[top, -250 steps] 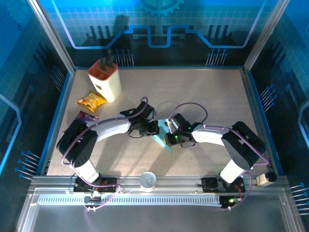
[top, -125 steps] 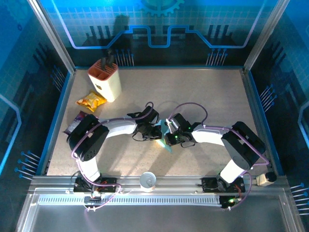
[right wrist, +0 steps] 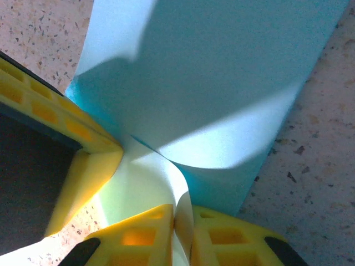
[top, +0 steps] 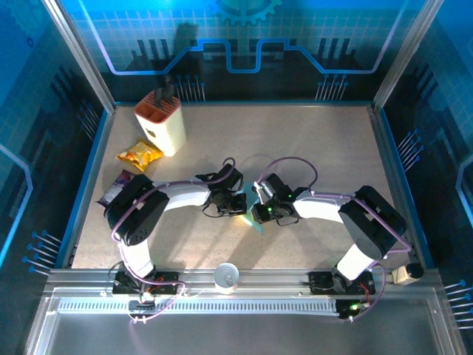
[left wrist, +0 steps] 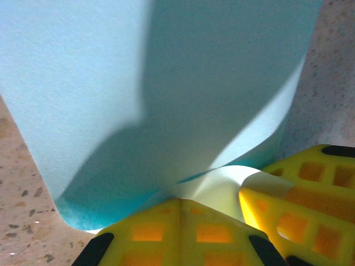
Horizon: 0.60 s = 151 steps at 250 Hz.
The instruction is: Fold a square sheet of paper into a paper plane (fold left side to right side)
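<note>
The light-blue sheet of paper (top: 256, 225) lies at the table's middle, folded narrow with a pointed tip toward the near side. Both grippers meet over it. My left gripper (top: 241, 205) is shut, its yellow fingertips (left wrist: 161, 221) pressed together with the paper (left wrist: 166, 83) curving over their tips and nothing between them. My right gripper (top: 259, 212) is part open around a raised flap of the paper (right wrist: 222, 83), and the thin sheet runs down between its fingers (right wrist: 150, 233). The right gripper's finger (left wrist: 299, 188) shows in the left wrist view, close beside the left fingertips.
A cream knife block (top: 161, 122) stands at the back left. A yellow snack packet (top: 139, 154) lies in front of it and a purple one (top: 120, 185) is partly under the left arm. A white cup (top: 227, 276) sits on the near rail.
The left arm has swung its elbow in and its gripper has come down against the paper. The right arm and its gripper have stayed put.
</note>
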{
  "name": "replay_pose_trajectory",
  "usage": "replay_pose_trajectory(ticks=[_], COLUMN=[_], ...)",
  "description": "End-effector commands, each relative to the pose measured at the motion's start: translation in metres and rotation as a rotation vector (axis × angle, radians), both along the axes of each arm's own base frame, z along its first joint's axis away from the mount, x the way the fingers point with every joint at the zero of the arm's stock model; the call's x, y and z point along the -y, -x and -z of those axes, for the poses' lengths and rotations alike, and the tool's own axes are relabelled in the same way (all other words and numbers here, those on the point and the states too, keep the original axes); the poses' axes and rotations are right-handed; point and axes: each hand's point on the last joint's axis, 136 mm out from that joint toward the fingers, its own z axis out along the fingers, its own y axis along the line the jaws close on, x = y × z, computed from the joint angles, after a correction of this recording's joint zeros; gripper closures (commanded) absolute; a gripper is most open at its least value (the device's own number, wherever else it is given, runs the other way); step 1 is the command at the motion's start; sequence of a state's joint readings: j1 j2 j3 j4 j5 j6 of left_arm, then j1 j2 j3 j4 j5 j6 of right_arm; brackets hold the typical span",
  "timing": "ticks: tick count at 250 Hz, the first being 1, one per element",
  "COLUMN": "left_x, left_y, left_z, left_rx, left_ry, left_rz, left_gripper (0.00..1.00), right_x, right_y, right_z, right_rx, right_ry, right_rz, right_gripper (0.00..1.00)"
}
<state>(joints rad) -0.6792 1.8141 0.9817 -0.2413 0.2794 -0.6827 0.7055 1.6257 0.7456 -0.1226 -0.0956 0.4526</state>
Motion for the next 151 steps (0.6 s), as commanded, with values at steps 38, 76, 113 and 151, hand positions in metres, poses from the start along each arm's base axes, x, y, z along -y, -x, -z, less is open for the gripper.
replay_pose_trajectory(ticks=[38,76,113,151], left_x=[-0.017,-0.023,-0.025,-0.025], left_y=[0.012,0.016,0.018,0.016], left_z=[0.027,0.031,0.034,0.033], left_rx=[-0.039,-0.042,-0.044,-0.038], left_ry=[-0.078,-0.099,-0.103,-0.103], left_rz=[-0.030,-0.036,-0.042,-0.045], left_gripper=[1.00,1.00,1.00,1.00], right_x=[0.021,0.011,0.011,0.034], right_y=[0.014,0.001,-0.012,-0.012], right_z=[0.020,-0.008,-0.043,-0.055], right_rx=[-0.094,-0.064,-0.023,-0.038], right_ry=[0.080,0.003,-0.076,-0.093], right_rz=[0.028,0.040,0.060,0.104], right_gripper=[0.83,0.78,0.69,0.62])
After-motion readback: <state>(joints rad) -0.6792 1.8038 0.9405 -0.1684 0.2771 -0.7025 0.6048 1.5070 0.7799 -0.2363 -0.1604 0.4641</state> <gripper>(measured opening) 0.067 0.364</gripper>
